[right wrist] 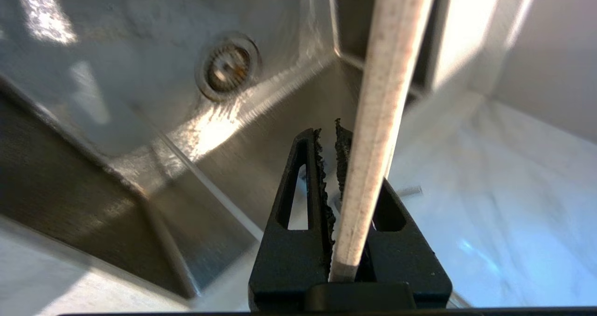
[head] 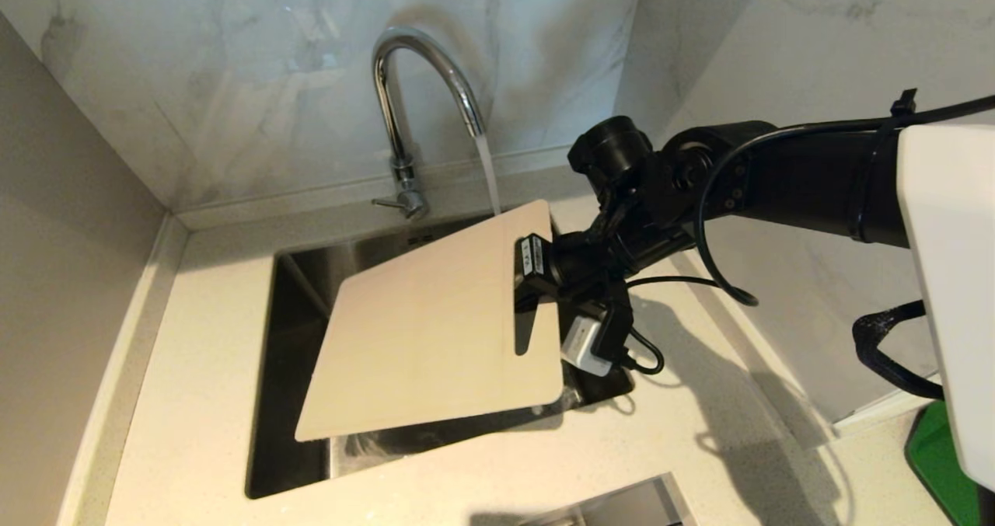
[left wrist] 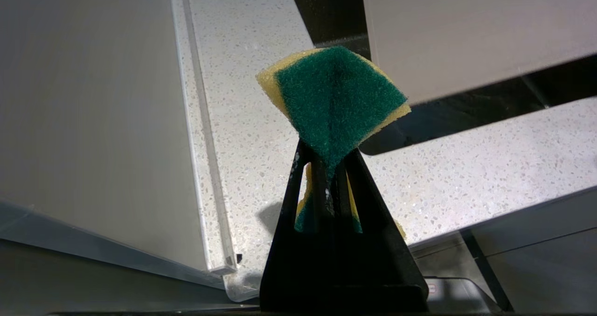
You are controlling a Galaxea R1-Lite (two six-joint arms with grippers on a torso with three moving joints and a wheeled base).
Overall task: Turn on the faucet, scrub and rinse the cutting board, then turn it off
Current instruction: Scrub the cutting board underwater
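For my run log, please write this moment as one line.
tap: tall chrome gooseneck faucet running | right pincer: shut on beige plastic cutting board above steel sink | left pincer: shut on green-yellow sponge

Marble walls [head: 233,67], pale grey with faint veins, meet in a corner behind a speckled cream counter [head: 194,402]. A steel sink [head: 288,370] is sunk into the counter, its drain [right wrist: 228,66] round and bright patches of light on its floor. A plain beige panel [head: 54,238] stands at the left edge.
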